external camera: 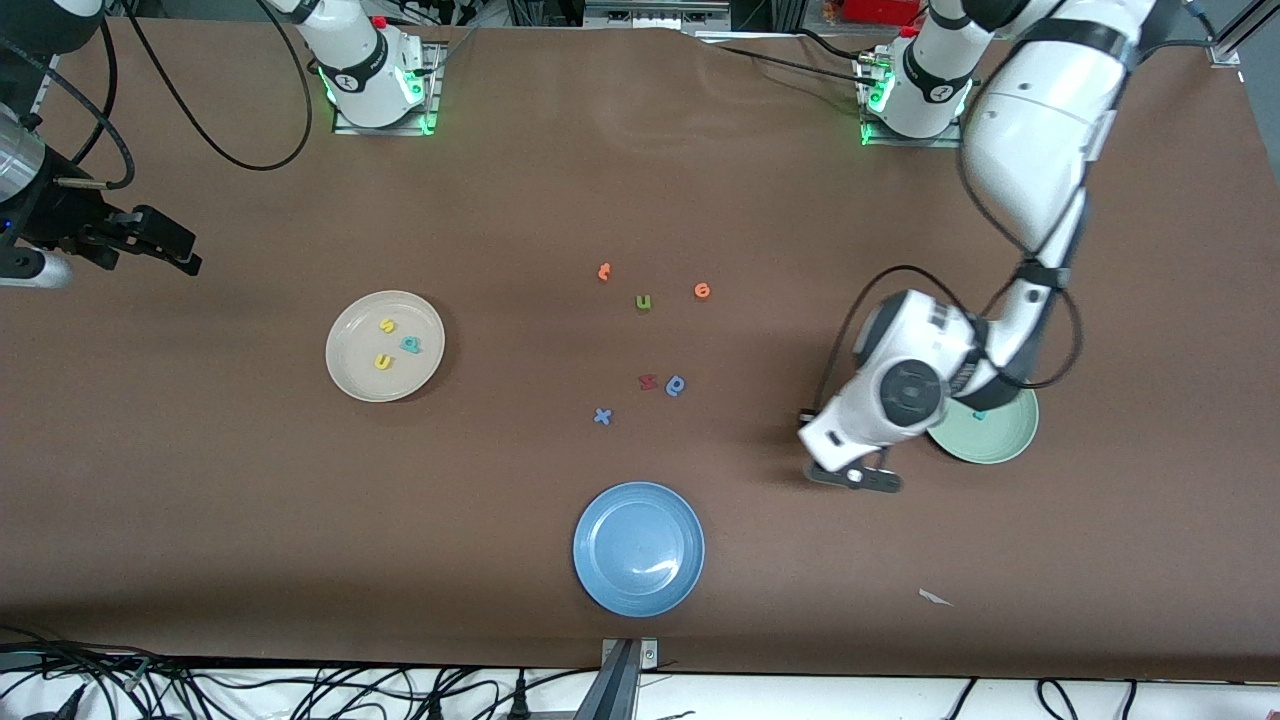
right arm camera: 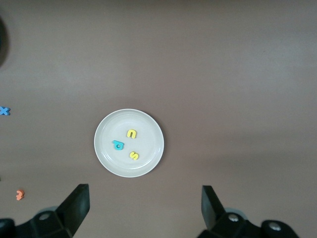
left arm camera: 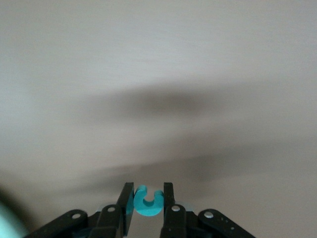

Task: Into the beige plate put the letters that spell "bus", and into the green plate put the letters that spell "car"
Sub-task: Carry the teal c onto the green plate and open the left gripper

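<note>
A brown table (external camera: pixel 640 180) fills the view, with black cables (external camera: pixel 300 690) along its white near edge.

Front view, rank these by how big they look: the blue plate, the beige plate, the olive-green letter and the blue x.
1. Blue plate, slightly largest, though it lies nearest the camera.
2. Beige plate, close to it in size.
3. Olive-green letter and blue x: both tiny, too alike to rank.

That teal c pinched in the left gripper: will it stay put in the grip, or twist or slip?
The teal c looks thin and flat, probably light foam, so the left gripper likely holds it easily. Its open side faces away from the fingers, so it may squash slightly. Being flat, it should not roll once dropped.
</note>
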{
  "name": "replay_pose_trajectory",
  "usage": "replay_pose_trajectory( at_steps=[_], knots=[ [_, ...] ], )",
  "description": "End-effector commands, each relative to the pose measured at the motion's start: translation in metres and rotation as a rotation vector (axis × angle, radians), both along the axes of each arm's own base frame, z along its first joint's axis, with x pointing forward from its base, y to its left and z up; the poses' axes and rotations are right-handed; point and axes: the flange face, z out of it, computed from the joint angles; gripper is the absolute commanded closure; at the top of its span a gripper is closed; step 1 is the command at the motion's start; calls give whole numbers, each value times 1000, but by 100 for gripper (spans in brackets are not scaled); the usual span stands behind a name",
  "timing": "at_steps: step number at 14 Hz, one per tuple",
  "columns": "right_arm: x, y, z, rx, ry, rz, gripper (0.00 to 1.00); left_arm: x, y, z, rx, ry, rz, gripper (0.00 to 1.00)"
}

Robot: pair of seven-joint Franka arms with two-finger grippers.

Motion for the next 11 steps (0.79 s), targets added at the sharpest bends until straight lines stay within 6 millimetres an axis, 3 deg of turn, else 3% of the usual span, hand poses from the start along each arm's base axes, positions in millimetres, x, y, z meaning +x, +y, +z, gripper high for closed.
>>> replay_pose_trajectory(
  at_steps=[1, 4, 6, 7, 8, 9, 10, 11],
  knots=[
    [7, -1, 2, 22, -4, -9, 0, 6, 62, 11, 3, 47, -61, 81],
    [11, 10, 9, 15, -19, 12, 0, 7, 128, 20, 32, 103, -142, 81],
    [11, 10, 9, 13, -17, 16, 0, -2, 165, 13, 28, 190, -180, 81],
    [10, 8, 8, 13, -13, 13, 0, -5, 180, 10, 41, 211, -197, 73],
    [9, 8, 7, 13, -4, 13, 0, -7, 186, 9, 44, 228, -196, 54],
    [9, 8, 8, 12, -5, 11, 0, -8, 186, 9, 43, 235, -198, 13],
    [10, 10, 9, 9, -8, 12, 0, -5, 184, 13, 44, 225, -188, 0],
    [11, 11, 7, 9, -10, 15, 0, -3, 184, 18, 42, 215, -184, 0]
  ],
)
